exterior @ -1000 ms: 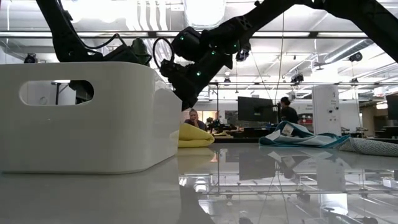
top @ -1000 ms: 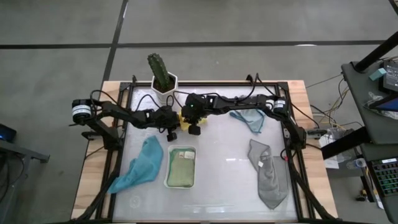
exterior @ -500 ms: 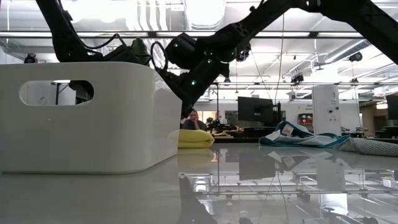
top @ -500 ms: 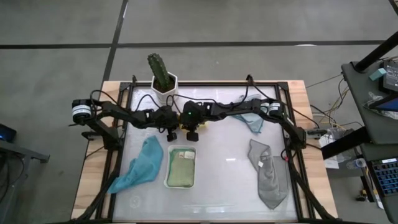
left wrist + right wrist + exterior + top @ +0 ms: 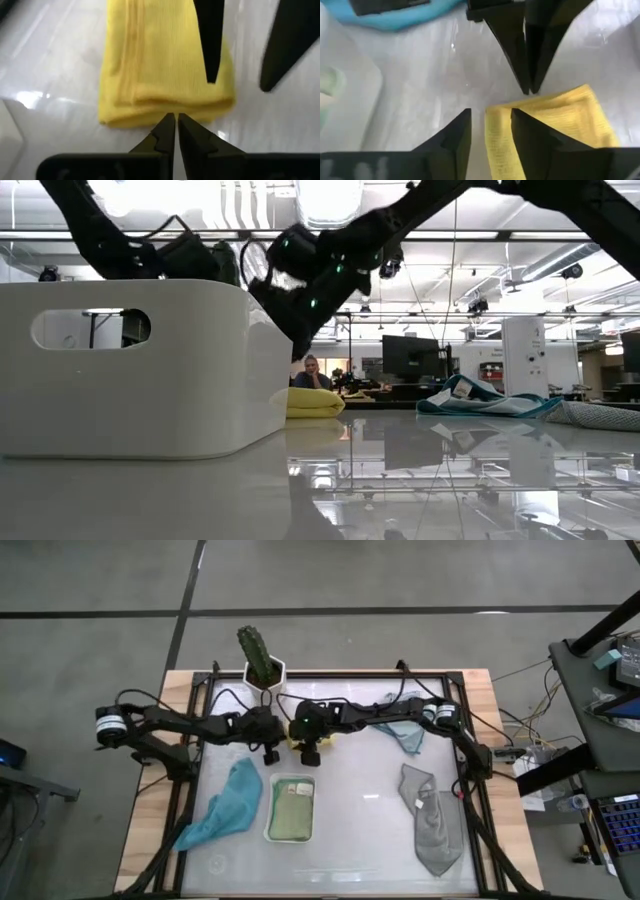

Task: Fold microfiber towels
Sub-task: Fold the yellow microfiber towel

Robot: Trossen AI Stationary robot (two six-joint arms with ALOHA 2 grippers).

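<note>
**Both grippers hovering at a folded yellow towel behind the tray**

Nearest the low camera, a white tray (image 5: 140, 370) is filling the left foreground; the high view shows a pale green towel (image 5: 291, 810) lying folded inside it, likely the stack for finished towels. Beside the tray a teal towel (image 5: 232, 802) is lying crumpled, and a grey towel (image 5: 432, 820) is lying loose well to the right, both apparently waiting their turn.

Just behind the tray, the folded yellow towel (image 5: 160, 65) is resting on the table. The left gripper (image 5: 175, 131) is pointing at its edge with jaws pressed together, holding nothing. The right gripper (image 5: 490, 131) is facing it with jaws slightly spread over the towel's corner, seemingly opening to grasp it.

Farther back, a light blue towel (image 5: 403, 730) is lying under the right arm, and a potted cactus (image 5: 259, 658) is standing at the far edge.

Only the wrist views are showing the jaws; only the high view is showing the whole inside of the tray.
</note>
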